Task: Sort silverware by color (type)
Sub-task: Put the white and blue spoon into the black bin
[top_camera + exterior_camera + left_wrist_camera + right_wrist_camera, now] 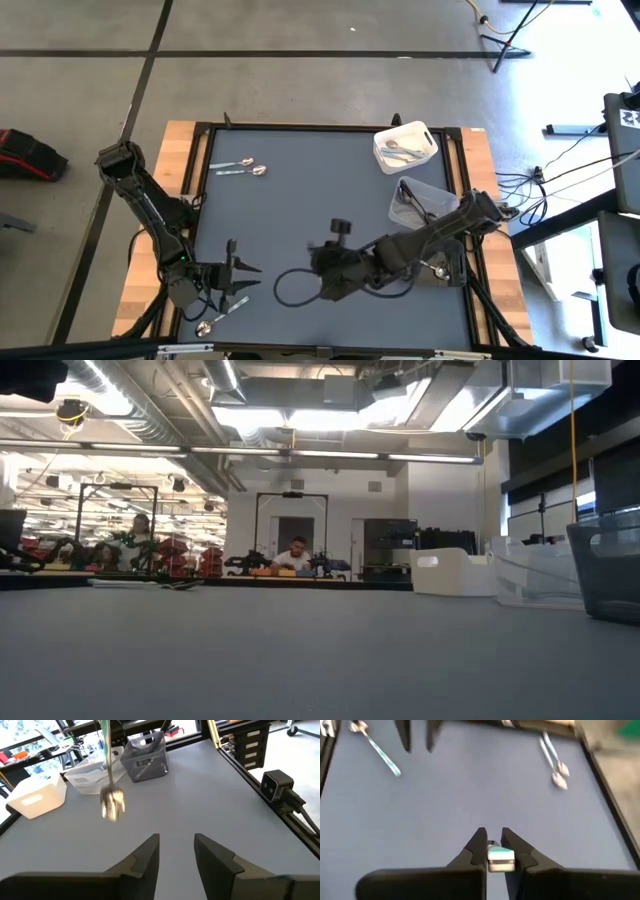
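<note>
Spoons lie scattered over the dark grey mat (300,190), and the left gripper (243,279) hovers at the mat's near-left corner with its two dark, wedge-shaped fingers (145,855) parted and nothing between them. Just below and beside it in the high view rests a single spoon (218,320), slim and shiny, its long axis slanting, round bowl toward the table's near edge and handle angled up toward the fingertips. Farther off, beyond this gripper near the far-left side, a pair of silver spoons (240,168) lie side by side, long axes running across the table, bowls pointing right.

Toward the middle, the right gripper (322,256) reaches left over the mat; its fingers (479,845) are pinched on a small item with a pale teal tip (499,857) (what it is cannot be told).

Behind the right arm stand a white bin (405,146) holding spoons and a clear bin (422,199), both plastic with rounded corners.
</note>
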